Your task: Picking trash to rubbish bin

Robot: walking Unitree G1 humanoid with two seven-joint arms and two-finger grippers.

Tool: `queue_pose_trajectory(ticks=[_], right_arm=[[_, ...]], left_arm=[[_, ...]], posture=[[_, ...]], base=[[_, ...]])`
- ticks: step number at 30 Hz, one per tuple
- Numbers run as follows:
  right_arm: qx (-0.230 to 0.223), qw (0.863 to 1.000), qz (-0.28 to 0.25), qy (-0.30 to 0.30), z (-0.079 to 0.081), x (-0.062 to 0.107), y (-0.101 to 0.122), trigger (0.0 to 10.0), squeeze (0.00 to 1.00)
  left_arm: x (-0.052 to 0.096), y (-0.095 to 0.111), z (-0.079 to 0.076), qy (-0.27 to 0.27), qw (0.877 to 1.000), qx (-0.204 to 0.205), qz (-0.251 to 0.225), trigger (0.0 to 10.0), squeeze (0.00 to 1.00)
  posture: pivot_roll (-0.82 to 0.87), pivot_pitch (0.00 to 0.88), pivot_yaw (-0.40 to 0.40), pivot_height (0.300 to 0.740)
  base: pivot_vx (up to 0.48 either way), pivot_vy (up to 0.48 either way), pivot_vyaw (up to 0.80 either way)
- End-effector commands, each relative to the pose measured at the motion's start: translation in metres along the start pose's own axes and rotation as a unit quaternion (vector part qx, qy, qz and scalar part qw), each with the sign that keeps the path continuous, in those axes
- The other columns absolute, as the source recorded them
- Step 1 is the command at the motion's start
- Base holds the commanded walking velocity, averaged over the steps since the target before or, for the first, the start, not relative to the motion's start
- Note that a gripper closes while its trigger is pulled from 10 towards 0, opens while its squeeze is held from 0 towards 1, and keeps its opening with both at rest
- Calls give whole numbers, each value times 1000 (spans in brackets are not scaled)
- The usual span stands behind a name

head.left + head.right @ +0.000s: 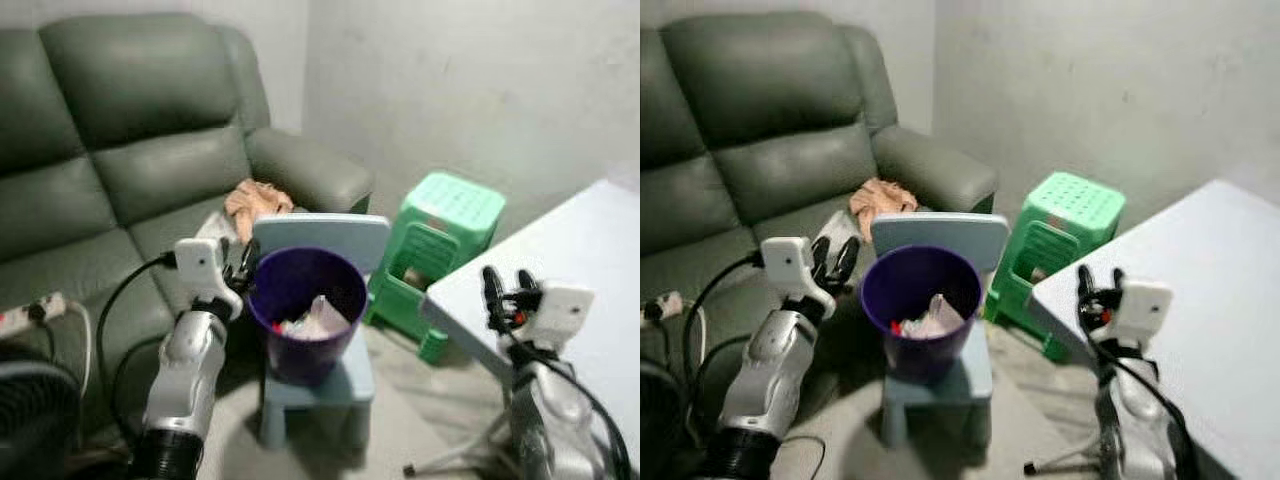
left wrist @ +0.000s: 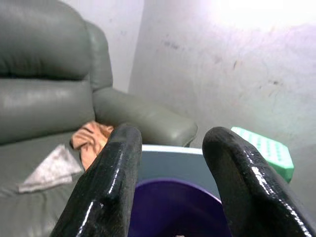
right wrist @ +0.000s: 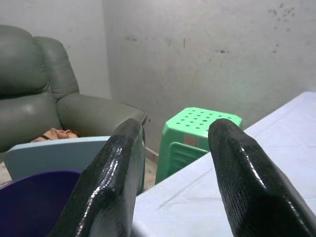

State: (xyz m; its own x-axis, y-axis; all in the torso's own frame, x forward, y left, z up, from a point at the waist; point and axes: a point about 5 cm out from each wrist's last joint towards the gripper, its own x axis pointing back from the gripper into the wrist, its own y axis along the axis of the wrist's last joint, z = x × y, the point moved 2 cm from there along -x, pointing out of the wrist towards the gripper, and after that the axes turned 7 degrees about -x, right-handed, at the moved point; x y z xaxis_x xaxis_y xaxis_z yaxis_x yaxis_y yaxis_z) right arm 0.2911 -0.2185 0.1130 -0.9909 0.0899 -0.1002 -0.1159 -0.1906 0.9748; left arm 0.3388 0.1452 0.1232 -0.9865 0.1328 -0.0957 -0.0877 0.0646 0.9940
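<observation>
The left gripper [image 1: 243,263], fingers spread and empty, hovers at the bin's [image 1: 306,312] nine o'clock. The right gripper [image 1: 508,285], also spread, hangs at the table [image 1: 590,260] edge, three o'clock.

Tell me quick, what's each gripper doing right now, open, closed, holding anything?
Left gripper: jaws open, holding nothing, beside the purple bin rim.
Right gripper: jaws open, holding nothing, raised at the white table edge.

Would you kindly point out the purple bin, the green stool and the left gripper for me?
purple bin [image 1: 300,352]: left eye view, on its front outer wall.
green stool [image 1: 456,200]: left eye view, on its perforated top.
left gripper [image 1: 243,262]: left eye view, midway between its open fingertips, beside the bin's rim.
</observation>
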Motion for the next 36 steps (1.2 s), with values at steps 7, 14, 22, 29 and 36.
queue_pose_trajectory(ticks=[7,14,22,29,36], right_arm=[[0,1000,-6,3,2,-2,5,10000,0],[5,1000,1,1,4,1,2,10000,0],[2,1000,3,-5,5,4,0,10000,0],[-4,1000,8,-7,11,7,-4,10000,0],[-7,1000,13,-2,17,9,-8,10000,0]], left_arm=[[-1,2,3,2,1000,-5,-3,10000,0],[-1,4,-3,-25,999,-33,-7,10000,0],[0,4,-3,-34,999,-33,-8,10000,0],[2,3,-2,-38,999,-33,-5,10000,0],[4,3,0,-41,999,-34,-3,10000,0]], posture=[[-60,0,-62,740],[-73,0,-57,740],[-76,0,-49,740],[-77,0,-42,740],[-70,0,-42,740]], base=[[0,461,-800],[0,0,-756],[0,0,-756],[0,0,-751],[0,0,-743]])
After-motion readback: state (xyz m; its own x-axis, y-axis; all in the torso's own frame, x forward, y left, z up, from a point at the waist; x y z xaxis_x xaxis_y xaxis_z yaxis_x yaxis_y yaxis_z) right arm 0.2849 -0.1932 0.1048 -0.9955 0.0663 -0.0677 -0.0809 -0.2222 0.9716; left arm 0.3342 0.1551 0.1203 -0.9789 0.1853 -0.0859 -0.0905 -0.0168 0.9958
